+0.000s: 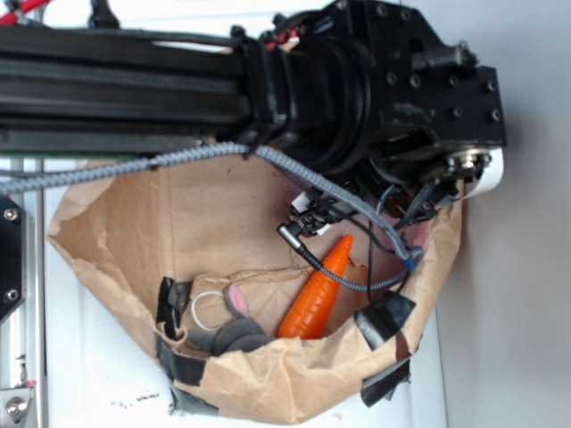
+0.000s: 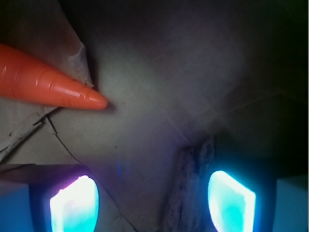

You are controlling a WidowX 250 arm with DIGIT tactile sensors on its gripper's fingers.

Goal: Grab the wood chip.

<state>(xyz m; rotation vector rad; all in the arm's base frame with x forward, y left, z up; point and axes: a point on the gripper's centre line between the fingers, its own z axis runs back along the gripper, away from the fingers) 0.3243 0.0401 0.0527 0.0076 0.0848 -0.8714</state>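
Wrist view: tool (image 2: pixel 153 205) w/ fingers (image 2: pixel 75 205) spread apart, nothing pinched. Chip (image 2: pixel 190 186) lies on paper between them, close to right finger; can't tell if touching. Carrot (image 2: pixel 46 84) at far left, tip pointing right. Exterior: arm (image 1: pixel 357 89) low over torn paper bag (image 1: pixel 178 214); carrot tip up near the tool.

The wood chip (image 2: pixel 190 186) runs off the wrist view's bottom edge, dim and blurred.
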